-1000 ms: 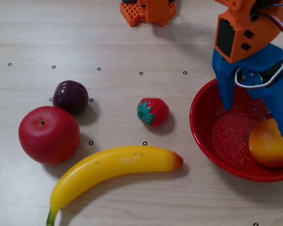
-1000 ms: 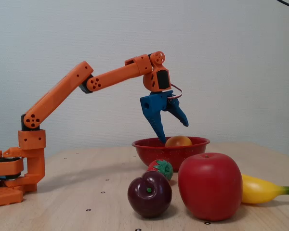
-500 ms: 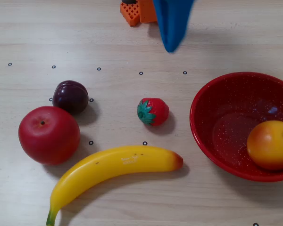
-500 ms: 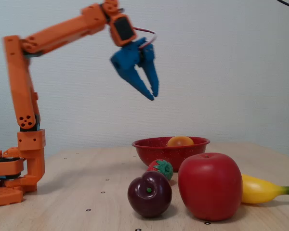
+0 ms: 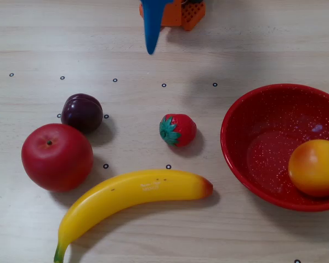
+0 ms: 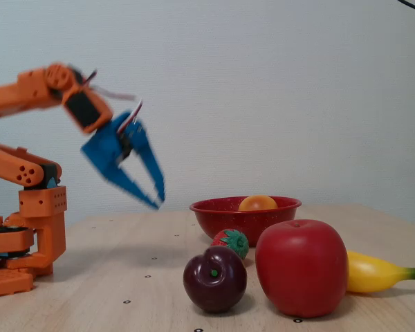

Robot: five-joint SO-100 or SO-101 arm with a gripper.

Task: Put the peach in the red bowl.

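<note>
The peach (image 5: pixel 315 167) lies inside the red bowl (image 5: pixel 233 118) at the right edge of the overhead view, against the bowl's right side. In the fixed view the top of the peach (image 6: pixel 257 203) shows above the red bowl's (image 6: pixel 221 216) rim. My blue gripper (image 6: pixel 159 201) hangs in the air left of the bowl, well clear of it and blurred by motion. Its fingertips are together and nothing is between them. In the overhead view only the gripper's (image 5: pixel 150 49) tip shows, at the top near the orange base (image 5: pixel 181 11).
On the table left of the bowl lie a strawberry (image 5: pixel 177 130), a banana (image 5: pixel 134 198), a red apple (image 5: pixel 56 156) and a dark plum (image 5: pixel 82 112). In the fixed view the apple (image 6: pixel 301 266) and plum (image 6: pixel 215 279) stand nearest the camera.
The gripper has let go of the peach in the bowl, risen, and swung back and down toward the arm's base. The peach stays in the bowl.
</note>
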